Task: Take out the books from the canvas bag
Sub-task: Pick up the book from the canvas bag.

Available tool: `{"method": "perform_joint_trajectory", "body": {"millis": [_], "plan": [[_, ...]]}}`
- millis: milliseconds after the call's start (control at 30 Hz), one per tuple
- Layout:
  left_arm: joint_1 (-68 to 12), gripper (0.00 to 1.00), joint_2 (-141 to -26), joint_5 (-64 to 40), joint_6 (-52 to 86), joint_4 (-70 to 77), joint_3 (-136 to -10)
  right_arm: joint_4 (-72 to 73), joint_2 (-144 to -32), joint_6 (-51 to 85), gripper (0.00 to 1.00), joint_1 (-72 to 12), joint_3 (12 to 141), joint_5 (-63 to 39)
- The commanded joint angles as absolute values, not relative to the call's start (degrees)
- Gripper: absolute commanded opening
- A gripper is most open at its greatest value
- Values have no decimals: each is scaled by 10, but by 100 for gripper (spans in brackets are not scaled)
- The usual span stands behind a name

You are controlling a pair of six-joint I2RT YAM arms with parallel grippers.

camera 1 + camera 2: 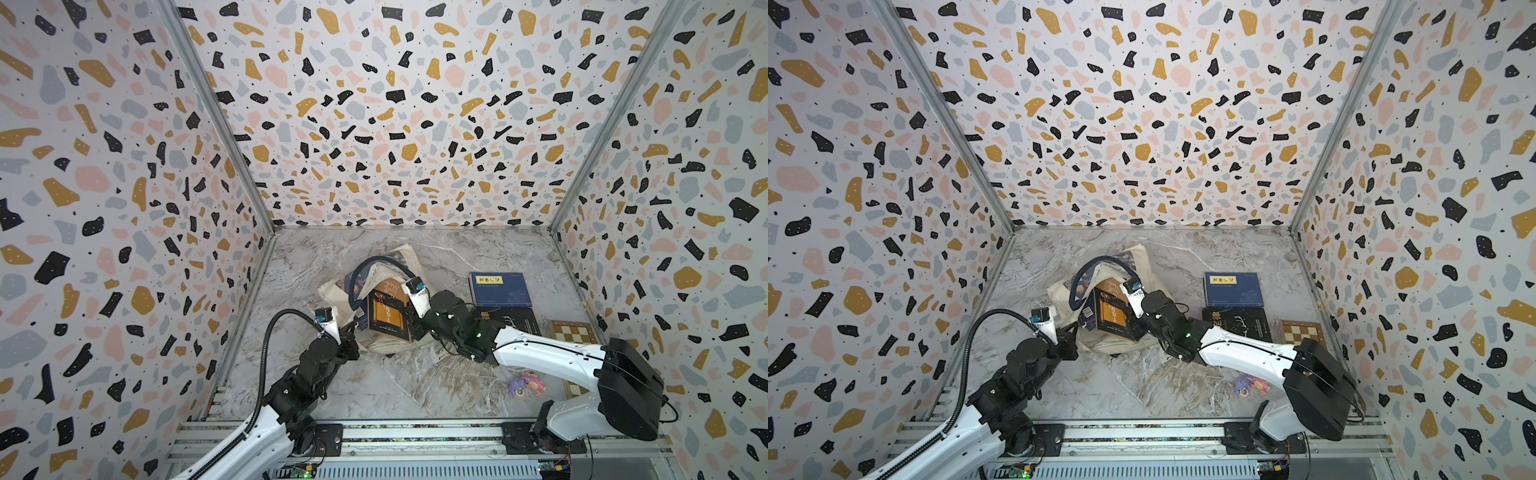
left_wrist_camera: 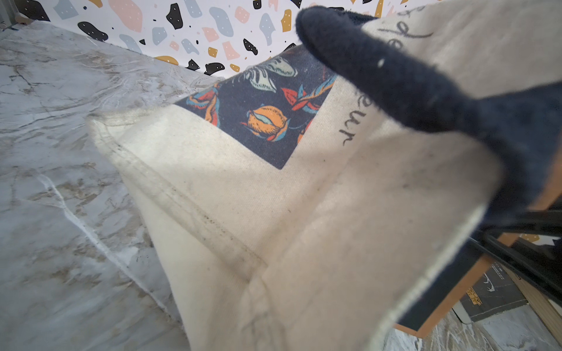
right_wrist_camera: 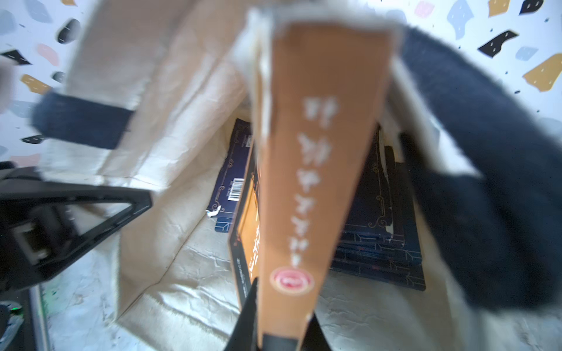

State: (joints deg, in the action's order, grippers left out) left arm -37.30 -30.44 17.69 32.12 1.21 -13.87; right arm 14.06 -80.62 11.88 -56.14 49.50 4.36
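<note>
The left tool (image 1: 349,332) is pinched shut on the rim of the bag (image 1: 330,293), holding its mouth open on the surface. A brown book (image 1: 386,313) stands half out of that mouth, orange panel up, its long axis running from the front towards the back wall. The right tool is clamped about midway along the spine. This looks like mid-extraction: next, lift the far end clear of the strap (image 1: 384,262) and lay the book by the two books (image 1: 498,291) on the right. Navy books (image 3: 380,243) lie inside.
</note>
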Motion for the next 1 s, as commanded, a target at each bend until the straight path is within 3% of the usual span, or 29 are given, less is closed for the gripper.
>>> {"method": "perform_joint_trajectory", "body": {"millis": [0, 400, 967], "plan": [[-373, 0, -308, 183, 322, 19, -147, 260, -741, 95, 0, -554, 482, 11], [-373, 0, -310, 184, 323, 16, -148, 298, -575, 155, 0, -476, 389, -97], [-373, 0, -322, 180, 323, 17, -153, 201, -344, 274, 0, -440, 335, 30]]}}
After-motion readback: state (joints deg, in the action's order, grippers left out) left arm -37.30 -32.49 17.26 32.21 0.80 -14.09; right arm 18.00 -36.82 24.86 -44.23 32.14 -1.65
